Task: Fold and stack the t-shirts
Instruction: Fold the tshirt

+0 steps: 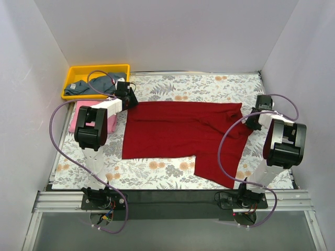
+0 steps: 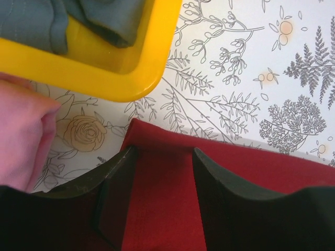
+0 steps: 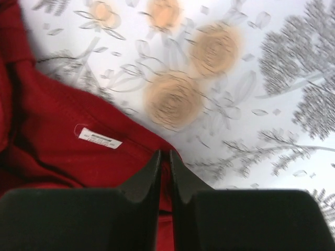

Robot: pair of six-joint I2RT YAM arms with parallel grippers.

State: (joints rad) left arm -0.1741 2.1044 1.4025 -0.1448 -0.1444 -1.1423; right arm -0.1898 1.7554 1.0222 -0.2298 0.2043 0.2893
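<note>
The dark red t-shirt [image 1: 178, 133] lies partly spread on the flowered table cover. My left gripper [image 1: 128, 98] is at its far left corner. In the left wrist view the left gripper [image 2: 164, 157] is open, its fingers either side of the red cloth [image 2: 162, 204] near the edge. My right gripper [image 1: 252, 121] is at the shirt's right edge. In the right wrist view the right gripper [image 3: 165, 155] is shut on the red cloth [image 3: 52, 151], beside a white label [image 3: 99, 138]. A folded pink shirt [image 1: 78, 112] lies under the left arm. A blue-grey shirt [image 1: 91, 86] lies in the bin.
The yellow plastic bin [image 1: 73, 73] stands at the far left corner, its rim [image 2: 104, 83] close ahead of the left gripper. The pink shirt [image 2: 21, 136] is just on the near side of it. White walls enclose the table on three sides.
</note>
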